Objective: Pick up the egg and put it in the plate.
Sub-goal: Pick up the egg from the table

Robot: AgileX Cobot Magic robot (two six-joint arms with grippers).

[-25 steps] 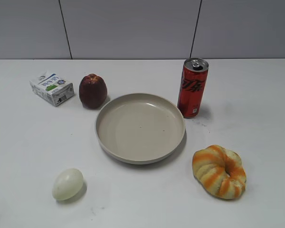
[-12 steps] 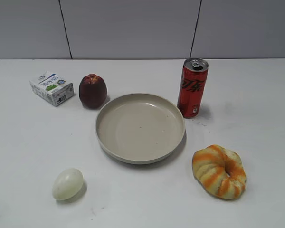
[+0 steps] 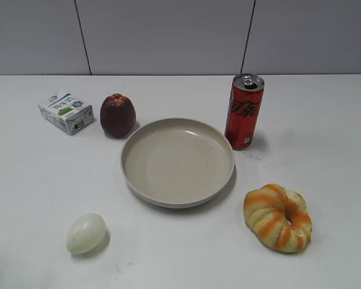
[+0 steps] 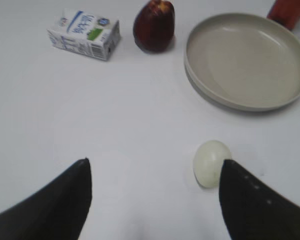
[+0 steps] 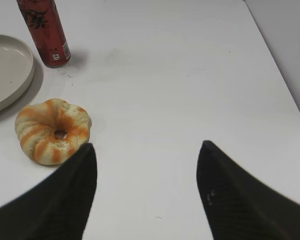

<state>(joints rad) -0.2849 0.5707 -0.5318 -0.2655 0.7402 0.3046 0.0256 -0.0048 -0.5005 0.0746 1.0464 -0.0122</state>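
So the egg (image 3: 85, 233) was sitting loose on the white table (image 3: 325, 120), down at about 7 o'clock from the plate (image 3: 177, 161) and well apart from it, nothing touching it. In my left wrist view the egg (image 4: 212, 163) sat just inside my right-hand finger, way off centre, with my left gripper (image 4: 155, 200) spread wide and holding nothing. My take: before dropping down I needed to slide over so the egg sat midway between the fingers, otherwise one pad would nudge it first and it'd roll. Then close gently, it's smooth and round so it could squirt out. The plate was empty, so the drop spot was easy. The dark red fruit (image 3: 117, 114) and milk carton (image 3: 65, 111) were off at 10 o'clock from the plate, the red can (image 3: 244, 111) at 2, the striped bread ring (image 3: 277, 217) at 4, all clear of the lift path. My right gripper (image 5: 147, 190) was splayed open too, empty, hanging beside the bread ring.
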